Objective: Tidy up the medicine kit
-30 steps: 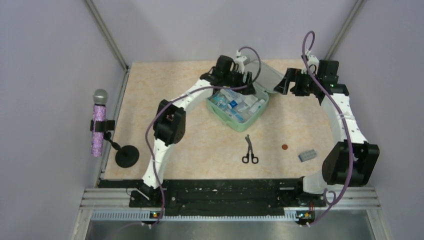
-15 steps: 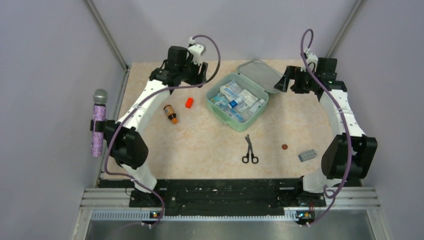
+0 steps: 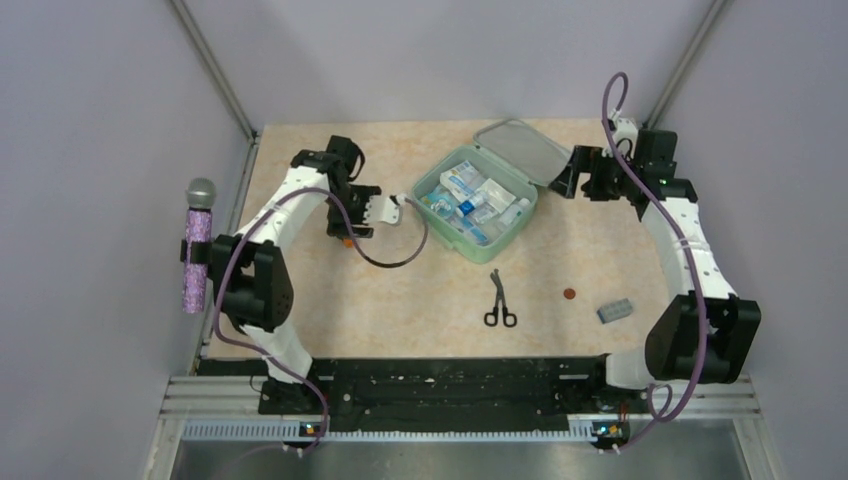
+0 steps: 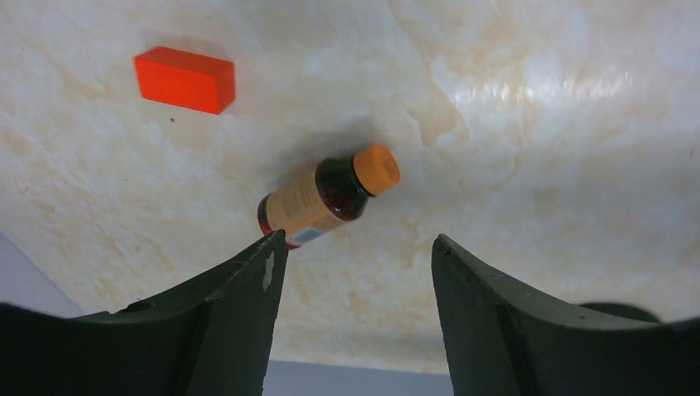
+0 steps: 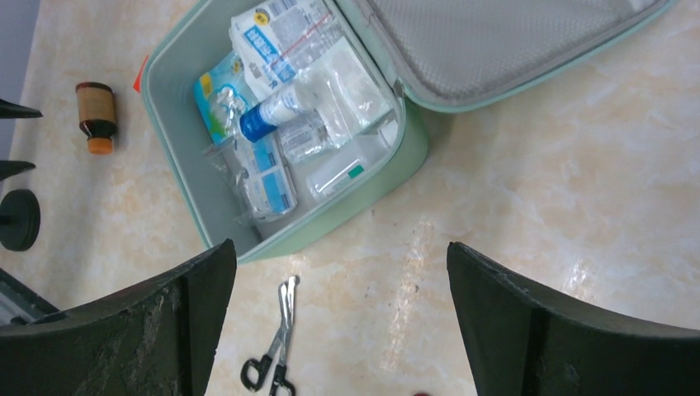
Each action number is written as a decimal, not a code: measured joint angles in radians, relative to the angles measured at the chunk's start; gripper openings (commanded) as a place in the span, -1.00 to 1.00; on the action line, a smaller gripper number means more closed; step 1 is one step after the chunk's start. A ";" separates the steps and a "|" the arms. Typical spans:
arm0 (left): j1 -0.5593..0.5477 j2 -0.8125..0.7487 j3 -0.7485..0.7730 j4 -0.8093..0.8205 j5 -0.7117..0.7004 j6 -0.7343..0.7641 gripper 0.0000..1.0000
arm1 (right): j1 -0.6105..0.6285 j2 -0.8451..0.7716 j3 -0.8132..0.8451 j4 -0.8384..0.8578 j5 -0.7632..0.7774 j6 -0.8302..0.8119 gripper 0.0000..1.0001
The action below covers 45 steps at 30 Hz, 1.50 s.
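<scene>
Swung away from the medicine kit [image 5: 355,208], your left gripper [image 4: 355,247] now hangs open-jawed over the orange-capped amber bottle [image 4: 326,200], while the kit sits lid-open toward the table [image 3: 400,290] back, just beside your right gripper [image 5: 340,247], also open and empty.

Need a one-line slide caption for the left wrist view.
Open left gripper hovering over a brown bottle lying on its side, orange block beyond it.

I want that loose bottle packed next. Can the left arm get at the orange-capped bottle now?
Probably yes: the left gripper hovers over the bottle with fingers open, and nothing lies between them; the orange block sits apart.
</scene>
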 measured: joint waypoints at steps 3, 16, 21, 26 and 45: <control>0.044 0.062 0.071 -0.127 -0.020 0.205 0.37 | 0.000 -0.007 -0.021 -0.001 -0.004 0.000 0.92; 0.105 0.245 0.110 -0.039 -0.034 0.635 0.33 | 0.000 -0.009 -0.060 0.008 -0.007 0.008 0.90; 0.105 0.286 0.107 -0.015 -0.035 0.687 0.20 | 0.000 -0.009 -0.066 0.003 -0.009 0.008 0.89; 0.105 0.346 0.114 -0.037 -0.056 0.704 0.04 | 0.000 -0.009 -0.065 -0.001 -0.010 0.004 0.89; 0.086 0.260 0.139 -0.047 0.470 0.023 -0.29 | 0.010 0.028 0.009 -0.029 -0.029 -0.064 0.61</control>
